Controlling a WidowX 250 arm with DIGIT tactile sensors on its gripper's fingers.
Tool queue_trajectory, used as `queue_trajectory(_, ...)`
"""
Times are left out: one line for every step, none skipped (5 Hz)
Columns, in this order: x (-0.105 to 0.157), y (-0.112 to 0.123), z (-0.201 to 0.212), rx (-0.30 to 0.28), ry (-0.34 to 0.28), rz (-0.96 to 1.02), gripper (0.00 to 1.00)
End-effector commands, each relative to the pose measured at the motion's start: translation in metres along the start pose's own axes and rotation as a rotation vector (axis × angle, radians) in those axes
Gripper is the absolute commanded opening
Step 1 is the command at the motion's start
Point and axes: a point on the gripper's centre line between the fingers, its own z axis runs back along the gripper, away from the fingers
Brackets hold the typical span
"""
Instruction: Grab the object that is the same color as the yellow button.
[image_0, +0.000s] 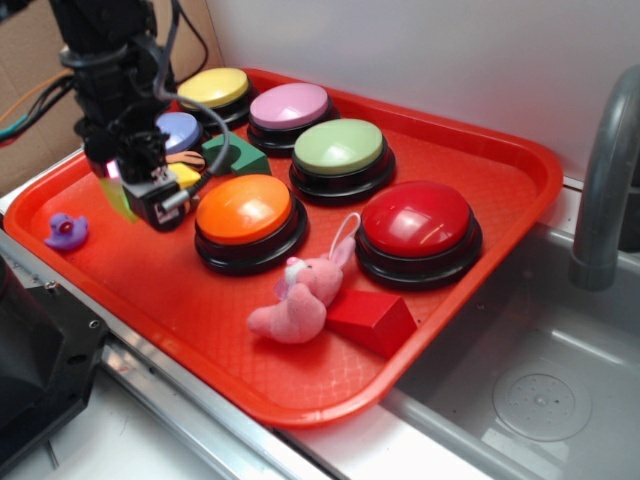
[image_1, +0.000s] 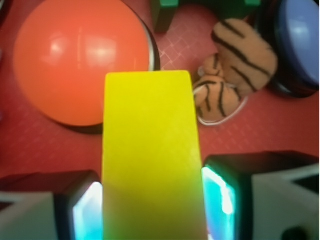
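The yellow wedge block sits lengthwise between my two fingers, and both lit pads press its sides. In the exterior view my gripper is low over the left part of the red tray, with a bit of the yellow wedge showing beside it. The yellow button stands at the tray's back left, behind the arm. The wedge is lifted off the tray.
The orange button is just right of the gripper. A tiger plush, a lavender button and a green block sit behind it. A purple duck, pink plush, red wedge and a faucet are further off.
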Motion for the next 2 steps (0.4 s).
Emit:
queue_trajectory(0.0212, -0.0538, 0.0810, -0.030, -0.139, -0.089, 0.00)
queue_trajectory(0.0257, -0.0601, 0.0833, -0.024, -0.135, -0.100, 0.00)
